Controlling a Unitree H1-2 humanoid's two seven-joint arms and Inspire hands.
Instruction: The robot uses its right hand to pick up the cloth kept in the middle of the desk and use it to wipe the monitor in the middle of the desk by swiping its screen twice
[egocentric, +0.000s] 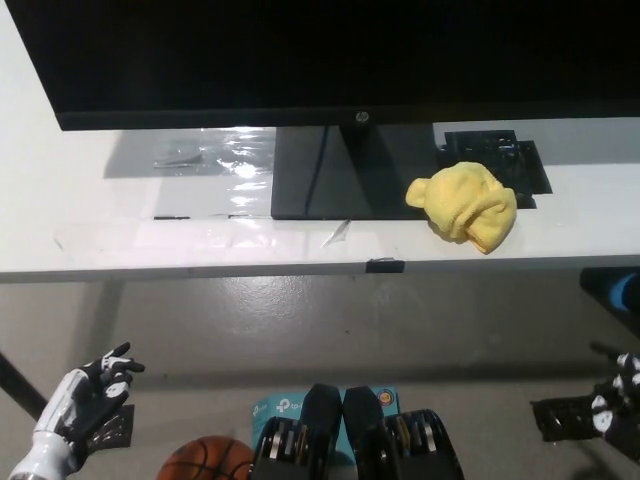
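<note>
A crumpled yellow cloth (464, 202) lies on the white desk (120, 240), just right of the monitor's black stand base (340, 185). The monitor (320, 50) fills the top of the head view, its dark screen facing me. My black right hand (605, 410) hangs low at the bottom right, below the desk's front edge and far from the cloth; its fingers can be made out at the right edge. My white left hand (85, 400) rests at the lower left, fingers spread, holding nothing.
A black tray-like object (500, 160) sits behind the cloth. Clear tape or plastic film (210, 155) glints on the desk left of the stand. On the grey floor lie a basketball (205, 462) and a teal box (270, 408). A blue object (625, 290) shows at right.
</note>
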